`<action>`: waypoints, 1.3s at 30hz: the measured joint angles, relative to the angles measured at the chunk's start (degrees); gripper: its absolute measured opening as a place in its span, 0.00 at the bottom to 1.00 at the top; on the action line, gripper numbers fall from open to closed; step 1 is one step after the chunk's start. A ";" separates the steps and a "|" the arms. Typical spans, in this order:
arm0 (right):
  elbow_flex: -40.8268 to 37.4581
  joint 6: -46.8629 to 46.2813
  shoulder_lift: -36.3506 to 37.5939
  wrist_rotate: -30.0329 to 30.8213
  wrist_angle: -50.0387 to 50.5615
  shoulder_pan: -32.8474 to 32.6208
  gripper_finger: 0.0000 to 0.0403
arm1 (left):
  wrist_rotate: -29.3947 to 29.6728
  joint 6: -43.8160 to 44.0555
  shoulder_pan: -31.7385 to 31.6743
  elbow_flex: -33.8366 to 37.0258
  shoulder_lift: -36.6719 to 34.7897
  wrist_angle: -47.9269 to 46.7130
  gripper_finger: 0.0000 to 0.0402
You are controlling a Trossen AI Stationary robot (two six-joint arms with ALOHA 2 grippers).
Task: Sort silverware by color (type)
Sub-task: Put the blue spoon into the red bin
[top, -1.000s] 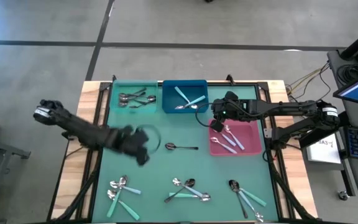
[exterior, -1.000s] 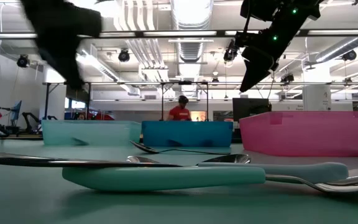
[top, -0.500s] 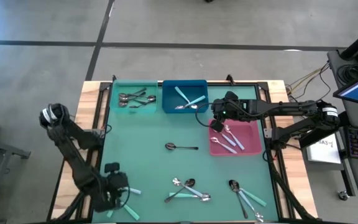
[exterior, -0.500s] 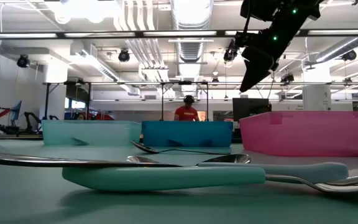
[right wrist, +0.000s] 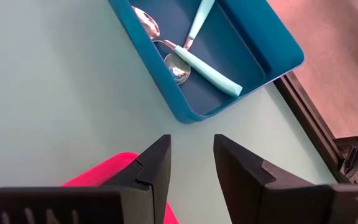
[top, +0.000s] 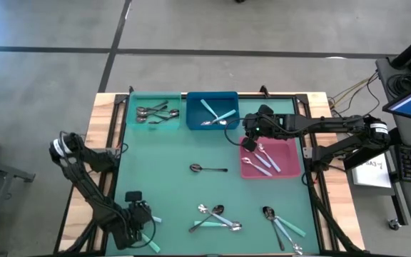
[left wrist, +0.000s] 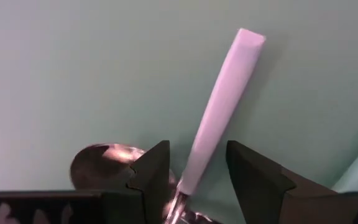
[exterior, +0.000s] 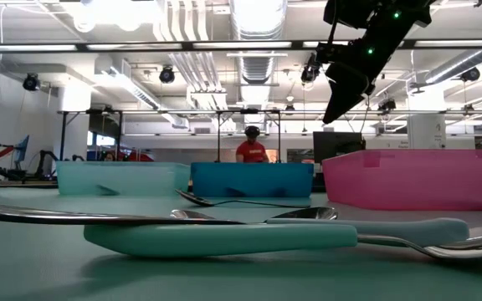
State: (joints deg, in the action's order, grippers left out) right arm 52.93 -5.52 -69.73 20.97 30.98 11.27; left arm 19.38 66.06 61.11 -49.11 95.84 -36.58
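A spoon with a pale lavender-blue handle (left wrist: 224,106) lies flat on the green table (top: 170,189), near the front left corner. In the left wrist view its long handle runs away from the left gripper (left wrist: 196,177) at a slant, and its bowl end is down between the jaws. The jaws are spread, one on each side of the spoon, and they are not pinching it. A shiny spoon bowl (left wrist: 101,163) lies just beside it.

From above, the left gripper (top: 135,214) is low over that small bunch of spoons at the front left. More spoons lie in a pile at the front middle (top: 217,218) and another pile at the front right (top: 282,225). One dark spoon (top: 207,169) lies alone in the middle of the table, its long side running left to right, with the bowl on the left.

At the back stand three bins. The light teal bin (top: 152,112) holds metal spoons. The blue bin (top: 212,111) holds two turquoise-handled spoons, crossed over each other. The pink bin (top: 269,158) holds light-handled spoons.

The right gripper (top: 252,133) hangs in the air between the blue bin and the pink bin. Its jaws are spread a little and hold nothing.

A person in a red top (exterior: 250,149) stands far back in the room.
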 joint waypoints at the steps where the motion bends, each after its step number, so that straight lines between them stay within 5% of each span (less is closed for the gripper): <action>1: 0.00 0.00 0.00 0.00 -0.02 0.01 0.28 | -0.39 0.02 -0.28 -0.09 0.46 0.04 0.36; 8: 0.00 0.00 0.00 0.00 -0.01 0.00 0.28 | -3.94 2.15 -3.10 -0.21 2.13 0.20 0.33; 16: 0.00 0.00 0.00 0.00 0.00 0.02 0.28 | -3.67 4.67 -3.53 -0.04 2.20 2.11 0.05; 39: 0.02 0.00 0.00 -0.02 -0.01 0.00 0.28 | -0.24 6.69 -3.85 0.38 -6.71 -1.85 0.04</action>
State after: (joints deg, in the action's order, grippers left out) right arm 52.95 -5.52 -69.73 20.95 30.96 11.27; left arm 19.14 72.75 57.25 -48.73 89.13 -38.44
